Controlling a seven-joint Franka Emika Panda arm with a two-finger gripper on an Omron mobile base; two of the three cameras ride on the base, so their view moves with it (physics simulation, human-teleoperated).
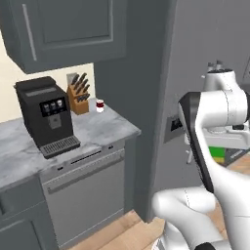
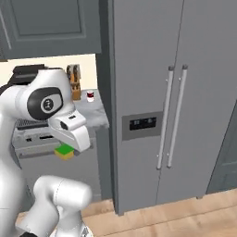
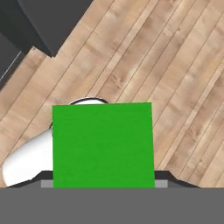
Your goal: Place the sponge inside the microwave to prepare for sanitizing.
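On the left of the scene, a grey marble counter (image 1: pixel 102 128) carries a black coffee machine (image 1: pixel 45 115), a wooden knife block (image 1: pixel 78 94) and a small red-and-white cup (image 1: pixel 100 105), the last two pushed back toward the wall, the machine reaching almost to the front edge above a steel dishwasher front (image 1: pixel 83 188). Dark upper cabinets (image 1: pixel 58 29) hang over them. To the right stands a tall grey refrigerator (image 2: pixel 159 102) with two vertical handles, closing off the run of counter.

The sponge (image 3: pixel 103 144) is off any surface: in the hand view its bright green face sits right at the gripper's tips over wooden floor (image 3: pixel 175 65), and in the right base view its green-and-yellow edge (image 2: pixel 65 151) peeks out beneath the gripper (image 2: pixel 69 146), in front of the dishwasher. The jaws appear half-spread and pinching the sponge across its width, and the fingertips themselves show on either side of it.

The sponge is likely held low and clear of the counter because it is in transit. The microwave cannot be picked out here, so the base probably has to drive on before any placing.
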